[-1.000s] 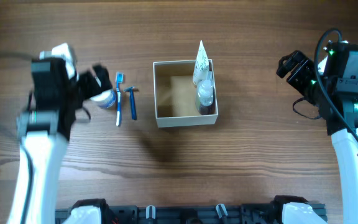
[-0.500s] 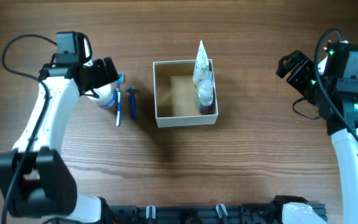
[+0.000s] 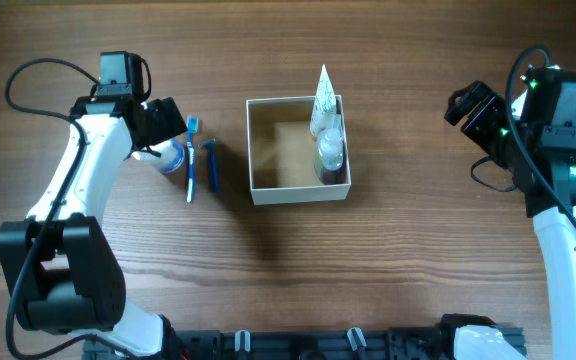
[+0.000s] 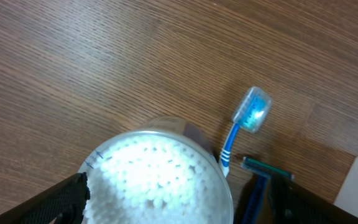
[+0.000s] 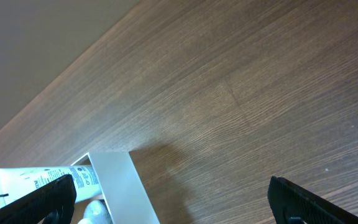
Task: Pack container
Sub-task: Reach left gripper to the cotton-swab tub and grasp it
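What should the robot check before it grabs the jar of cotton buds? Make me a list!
1. Left gripper open: ok, fingers spread wide.
2. Jar between the fingers: ok, though nearer one finger.
3. Toothbrush and razor clear of the fingers: cannot tell, they lie very close beside the jar.
4. Room in the container: ok, the tube and bottle sit along one wall and the rest is bare.
5. Right gripper out of the way: ok, it is off to the side of the container.
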{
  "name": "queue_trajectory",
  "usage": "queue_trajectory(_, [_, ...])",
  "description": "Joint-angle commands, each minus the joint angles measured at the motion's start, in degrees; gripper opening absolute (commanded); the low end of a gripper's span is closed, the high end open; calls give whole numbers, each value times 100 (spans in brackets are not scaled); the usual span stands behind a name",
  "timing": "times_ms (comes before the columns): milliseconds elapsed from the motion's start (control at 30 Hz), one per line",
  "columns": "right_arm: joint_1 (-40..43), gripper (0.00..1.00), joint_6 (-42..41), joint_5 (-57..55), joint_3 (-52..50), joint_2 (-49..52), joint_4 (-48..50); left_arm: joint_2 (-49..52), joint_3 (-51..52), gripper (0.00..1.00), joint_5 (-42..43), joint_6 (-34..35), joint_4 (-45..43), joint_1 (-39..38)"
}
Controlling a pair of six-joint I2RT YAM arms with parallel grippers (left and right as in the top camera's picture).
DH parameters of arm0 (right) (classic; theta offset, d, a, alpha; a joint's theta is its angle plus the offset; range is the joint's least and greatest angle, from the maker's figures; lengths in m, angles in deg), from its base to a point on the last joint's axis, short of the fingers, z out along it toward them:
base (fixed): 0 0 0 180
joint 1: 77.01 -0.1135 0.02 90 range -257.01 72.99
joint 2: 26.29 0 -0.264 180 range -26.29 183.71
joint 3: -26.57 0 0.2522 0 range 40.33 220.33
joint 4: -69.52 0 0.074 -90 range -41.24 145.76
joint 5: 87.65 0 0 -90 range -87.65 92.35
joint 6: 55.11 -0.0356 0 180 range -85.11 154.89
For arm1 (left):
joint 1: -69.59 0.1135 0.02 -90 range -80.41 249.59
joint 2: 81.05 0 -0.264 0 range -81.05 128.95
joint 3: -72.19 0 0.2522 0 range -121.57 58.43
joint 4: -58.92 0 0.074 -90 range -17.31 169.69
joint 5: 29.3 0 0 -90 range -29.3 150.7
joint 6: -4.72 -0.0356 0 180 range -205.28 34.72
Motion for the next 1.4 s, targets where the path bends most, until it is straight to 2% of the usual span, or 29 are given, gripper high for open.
queue_trajectory(0, [13,100,-79,68,98,28,15,179,-2,94,-28,151,55,20])
queue_trajectory(333, [13,100,-79,68,98,28,15,-162,-72,100,-2,151,118,4])
queue_trajectory(633, [13,100,-79,68,98,28,13,-398,-361,99,-48,107,374,7])
queue_trajectory(867, [13,100,-79,68,98,28,13,-243,-361,100,-498,107,404,76])
queue_trajectory(1000, [13,100,-81,68,98,28,15,35,-361,100,-492,98,282,142])
queue_trajectory(1100, [13,100,-81,68,98,28,13,256,-361,100,-153,-219,107,138])
queue_trajectory(1367, [13,100,-76,68,98,28,15,649,-361,100,-109,-243,-42,133])
